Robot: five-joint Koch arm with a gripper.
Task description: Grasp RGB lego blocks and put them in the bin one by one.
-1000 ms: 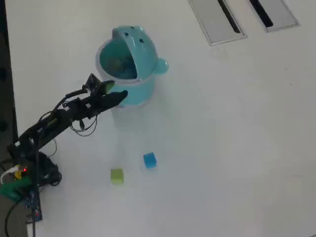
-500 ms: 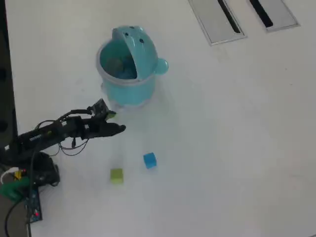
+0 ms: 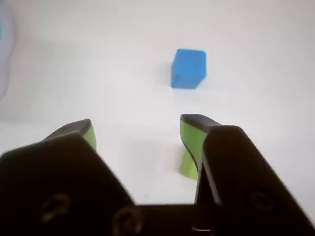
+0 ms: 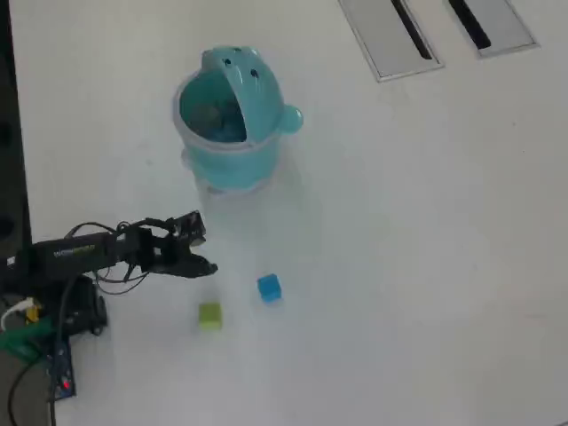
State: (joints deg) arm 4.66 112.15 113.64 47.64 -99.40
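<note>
In the overhead view the light blue bin (image 4: 232, 158) stands upright with its lid flipped back. A dim shape lies inside it, its colour unclear. On the white table below it rest a blue block (image 4: 269, 287) and a yellowish-green block (image 4: 209, 316). My gripper (image 4: 207, 254) hovers low, left of the blue block and above the green one, touching neither. In the wrist view the gripper (image 3: 138, 124) is open with bare table between its green pads. The blue block (image 3: 188, 69) lies ahead, and the green block (image 3: 187, 166) peeks out beside the right finger.
Two grey slotted panels (image 4: 390, 37) (image 4: 493, 21) lie at the table's top right in the overhead view. The arm's base with its cables (image 4: 55, 319) sits at the lower left, beside the table's dark left edge.
The arm has swung away from the bin's rim and come down toward the table, its gripper now close to the blue and green blocks. Neither block has moved.
</note>
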